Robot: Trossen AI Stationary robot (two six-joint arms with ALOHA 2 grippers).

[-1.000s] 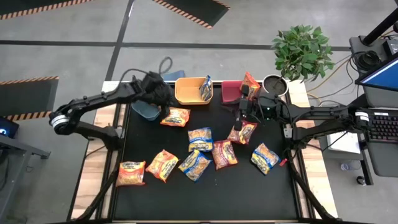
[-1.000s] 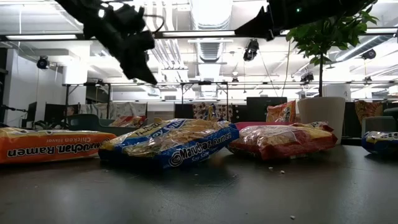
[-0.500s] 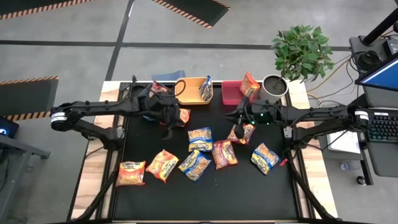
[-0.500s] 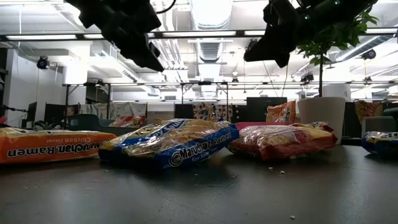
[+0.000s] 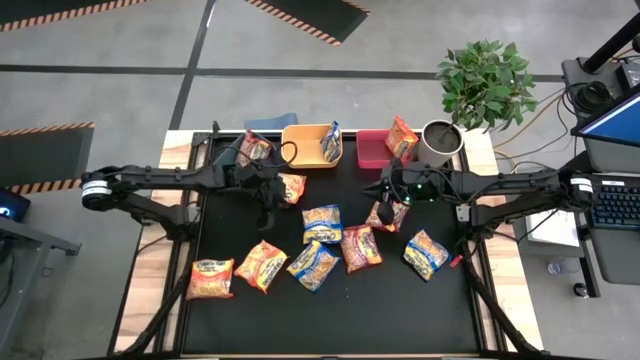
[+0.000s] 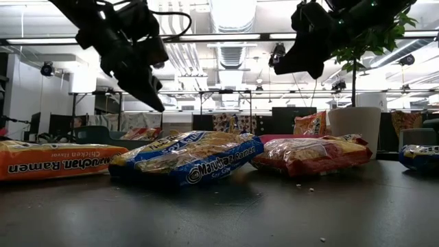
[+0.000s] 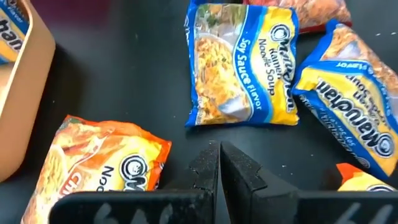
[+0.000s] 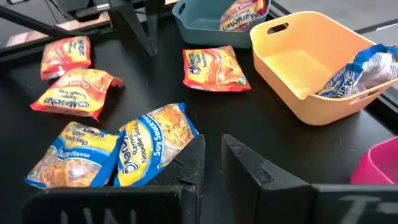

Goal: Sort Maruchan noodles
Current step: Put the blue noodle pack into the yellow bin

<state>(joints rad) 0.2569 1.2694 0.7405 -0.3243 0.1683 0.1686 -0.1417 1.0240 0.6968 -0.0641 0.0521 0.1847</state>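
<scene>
Maruchan noodles (image 5: 322, 223) lie scattered across the black table (image 5: 250, 310), most in a loose cluster at frame centre and lower left in the high view. One blue-trim packet (image 5: 331, 141) stands in the yellow bin (image 5: 306, 156) at upper centre, one packet (image 5: 401, 135) leans in the red bin (image 5: 372, 150) just right of it, and one (image 5: 255, 146) sits in the blue bin (image 8: 199, 18) on the left.

Left gripper (image 5: 268, 203) hovers over bare table beside an orange-trim packet (image 5: 290, 186), jaws shut together with nothing in them. Right gripper (image 5: 384, 188) is right of centre, over a red-trim packet (image 5: 388, 213); jaws narrow with a small gap, and I can't tell whether they pinch anything.

Table has wooden edges (image 5: 150, 290) and stands on grey floor with hazard-striped mats (image 5: 45, 155). A plant (image 5: 486, 80) in a round white pot (image 5: 440, 137) is at upper right, a laptop (image 5: 612, 125) and keyboard (image 5: 612, 203) at far right. Low view: open room with ceiling lights (image 6: 233, 10) and ducting.
</scene>
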